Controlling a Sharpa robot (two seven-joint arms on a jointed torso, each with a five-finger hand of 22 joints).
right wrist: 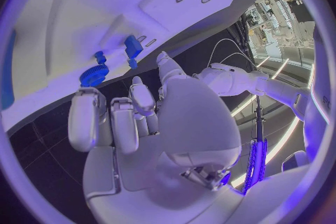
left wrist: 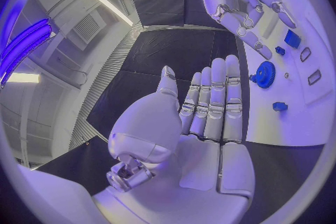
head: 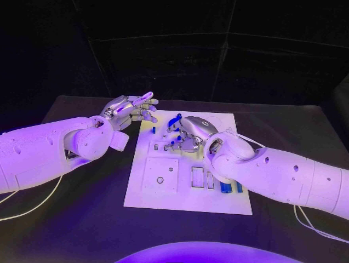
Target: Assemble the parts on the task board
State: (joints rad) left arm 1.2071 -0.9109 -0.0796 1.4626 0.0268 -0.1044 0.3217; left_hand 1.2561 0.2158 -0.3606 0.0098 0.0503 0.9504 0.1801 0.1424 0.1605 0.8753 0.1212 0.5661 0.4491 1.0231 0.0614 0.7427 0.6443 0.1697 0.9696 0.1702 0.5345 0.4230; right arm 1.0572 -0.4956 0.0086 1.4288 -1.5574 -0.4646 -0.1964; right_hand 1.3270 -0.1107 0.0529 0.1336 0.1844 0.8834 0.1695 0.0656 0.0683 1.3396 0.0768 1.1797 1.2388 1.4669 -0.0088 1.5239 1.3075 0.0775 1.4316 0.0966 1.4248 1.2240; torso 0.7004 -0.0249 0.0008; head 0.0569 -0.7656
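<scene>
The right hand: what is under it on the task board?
Under the right hand lie the task board, a blue gear and small blue parts. The hand covers whatever lies directly beneath its palm.

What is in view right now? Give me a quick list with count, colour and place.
Table: one, black, under everything.
Task board: one, white, middle of the table, with several empty cutouts.
Gear: one, blue, toothed, on the board's far part.
Small blue parts: a few on the board near the gear; exact count unclear.
Blue pieces: in slots at the board's near right corner.
Left hand: silver, fingers straight, holding nothing, at the board's far left corner.
Right hand: silver, over the board's far part, fingers curled; contents hidden.
</scene>
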